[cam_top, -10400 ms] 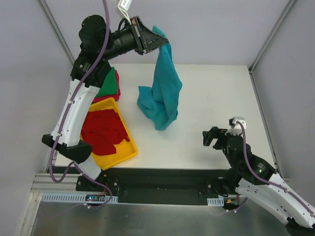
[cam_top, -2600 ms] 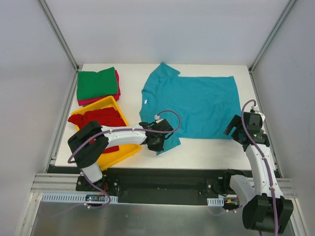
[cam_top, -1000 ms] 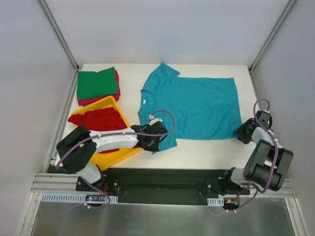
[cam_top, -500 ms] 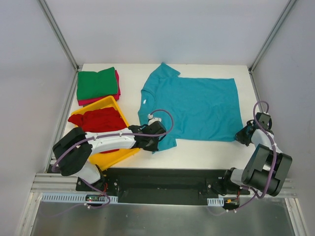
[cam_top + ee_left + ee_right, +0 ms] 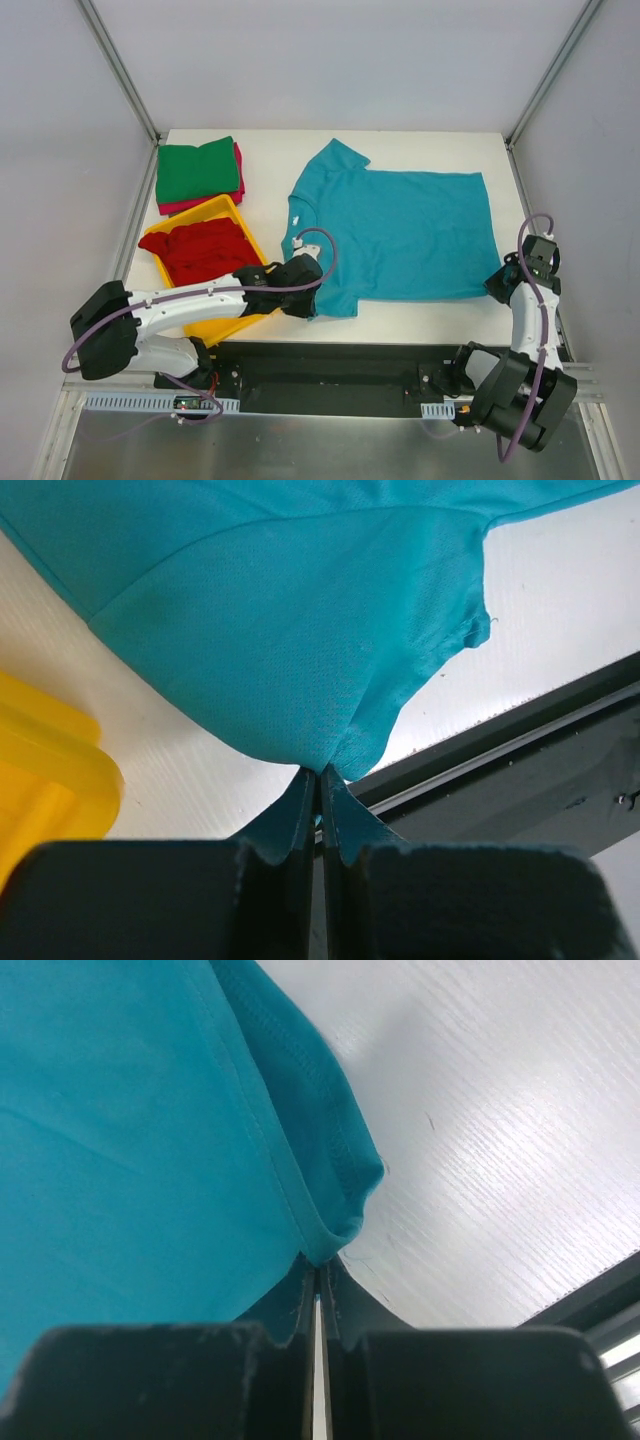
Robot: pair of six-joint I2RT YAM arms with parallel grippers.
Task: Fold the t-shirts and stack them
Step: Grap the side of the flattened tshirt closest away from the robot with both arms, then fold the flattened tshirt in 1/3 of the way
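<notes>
**Teal shirt pinned flat at two near corners, ready for the first fold**

I am holding the teal t-shirt point(image 5: 400, 232) spread face-flat on the tabletop point(image 5: 430, 150), collar to the left and hem to the right. The left claw point(image 5: 320, 780) is clamped on the near sleeve. The right claw point(image 5: 317, 1275) is clamped on the near hem corner, its jaws pressed together with only cloth between them.

I am reading this as the end of the spreading step. The body is lying smooth, but the near sleeve is bunching into a peak where I am pinching it.

Next I am expecting to lift both near corners together and carry them over the shirt for a fold. That calls for matched height and pace, so the thin cloth is not dragging or skewing.

The fabric is looking like a fine mesh knit, soft and limp, with a stitched, rolled hem. The finished green shirt point(image 5: 197, 170) is sitting folded square on a magenta shirt point(image 5: 238, 170) at the far left. The red shirts point(image 5: 205, 250) are lying crumpled in the rigid yellow tray point(image 5: 222, 206).
</notes>
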